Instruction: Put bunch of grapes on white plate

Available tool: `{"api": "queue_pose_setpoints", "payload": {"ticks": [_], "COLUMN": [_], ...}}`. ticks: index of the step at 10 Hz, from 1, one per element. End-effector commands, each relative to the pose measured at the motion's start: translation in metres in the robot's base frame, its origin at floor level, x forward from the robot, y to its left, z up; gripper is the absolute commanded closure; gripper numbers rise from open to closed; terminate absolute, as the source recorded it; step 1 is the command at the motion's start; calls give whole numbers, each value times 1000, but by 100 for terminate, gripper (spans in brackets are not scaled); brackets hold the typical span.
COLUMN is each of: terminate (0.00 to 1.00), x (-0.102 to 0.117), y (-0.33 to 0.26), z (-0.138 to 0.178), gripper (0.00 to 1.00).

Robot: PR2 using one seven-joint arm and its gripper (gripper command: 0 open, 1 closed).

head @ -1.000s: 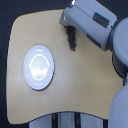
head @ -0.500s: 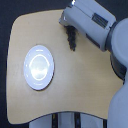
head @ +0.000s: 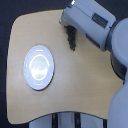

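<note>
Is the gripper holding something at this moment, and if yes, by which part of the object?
It cannot be told for sure. The bunch of grapes hangs dark just below the gripper, apparently held by its upper end, but the fingers are hidden. The white plate is empty.

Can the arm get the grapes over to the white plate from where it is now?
Probably yes: the bunch of grapes hangs below the claw, and bare table lies between it and the white plate.

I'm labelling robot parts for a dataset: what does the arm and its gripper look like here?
The arm is bulky, with boxy light-grey housings and rounded edges, plus a small dark patch on top. The gripper end is light-grey, bulky and blurry; no fingers, cables or markings can be made out at this resolution.
</note>
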Motion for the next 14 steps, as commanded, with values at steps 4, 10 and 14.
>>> {"api": "queue_pose_setpoints", "payload": {"ticks": [4, 10, 14], "terminate": [0, 0, 0], "x": [8, 21, 25], "y": [-4, -14, -15], "z": [12, 12, 36], "gripper": [100, 100, 100]}}
